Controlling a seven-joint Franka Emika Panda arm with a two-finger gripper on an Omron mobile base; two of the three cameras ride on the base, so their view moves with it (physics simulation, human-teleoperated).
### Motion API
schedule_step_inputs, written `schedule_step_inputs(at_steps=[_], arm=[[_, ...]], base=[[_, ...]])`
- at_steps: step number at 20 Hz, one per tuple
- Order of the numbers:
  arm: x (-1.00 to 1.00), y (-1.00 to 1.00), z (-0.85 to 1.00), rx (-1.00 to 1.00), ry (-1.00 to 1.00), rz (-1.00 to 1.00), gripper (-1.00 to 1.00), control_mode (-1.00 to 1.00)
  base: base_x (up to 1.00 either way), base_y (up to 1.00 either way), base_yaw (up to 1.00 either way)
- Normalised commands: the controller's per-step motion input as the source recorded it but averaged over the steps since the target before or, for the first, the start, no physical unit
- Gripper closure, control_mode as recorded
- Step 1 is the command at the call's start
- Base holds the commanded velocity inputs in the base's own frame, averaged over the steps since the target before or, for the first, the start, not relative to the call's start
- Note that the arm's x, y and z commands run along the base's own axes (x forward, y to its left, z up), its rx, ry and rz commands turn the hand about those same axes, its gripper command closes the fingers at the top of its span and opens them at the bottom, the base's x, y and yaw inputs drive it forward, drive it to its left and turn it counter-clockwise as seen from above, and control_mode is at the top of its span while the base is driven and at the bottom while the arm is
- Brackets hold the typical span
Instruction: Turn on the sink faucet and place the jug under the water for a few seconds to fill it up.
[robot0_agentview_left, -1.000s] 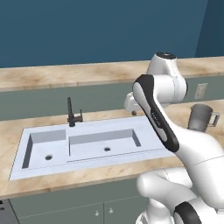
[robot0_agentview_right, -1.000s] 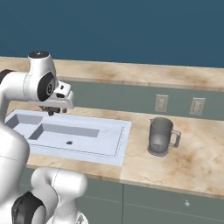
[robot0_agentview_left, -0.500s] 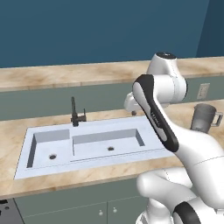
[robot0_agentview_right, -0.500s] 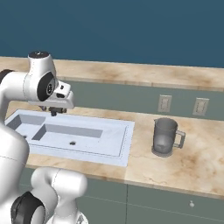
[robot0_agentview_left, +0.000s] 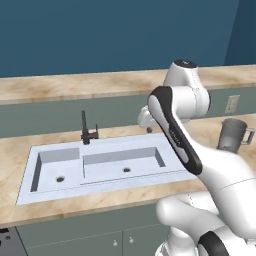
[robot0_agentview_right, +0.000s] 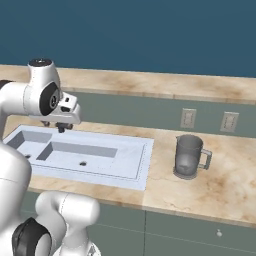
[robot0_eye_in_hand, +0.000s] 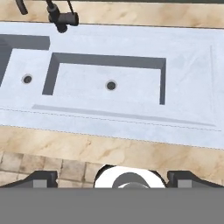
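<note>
Overhead, gripper (robot0_agentview_right: 61, 128) open (holding nothing) above sink (robot0_agentview_right: 127, 165); faucet (robot0_agentview_left: 85, 130) at back rim; jug (robot0_agentview_right: 189, 156) upright on counter (robot0_agentview_right: 225, 185), well apart.

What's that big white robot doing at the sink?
The robot arm is holding its tool open and empty above the front of the sink. It hasn't touched anything. The faucet stands at the back of the sink, and no water is running from it. The jug sits upright on the counter to the right of the sink, away from the tool. So the jug hasn't been filled at this point.
</note>
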Motion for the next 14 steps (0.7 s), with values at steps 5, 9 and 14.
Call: schedule_step_inputs(at_steps=[5, 9, 14], arm=[[0.06, 0.17, -0.06, 0.01, -0.02, 0.00, -1.00, -1.00], [0.16, 0.14, -0.09, 0.00, -0.05, 0.00, -1.00, -1.00], [0.12, 0.06, -0.06, 0.00, -0.03, 0.00, -1.00, -1.00]], base=[[0.00, 0.00, 0.00], [0.00, 0.00, 0.00], [0.00, 0.00, 0.00]])
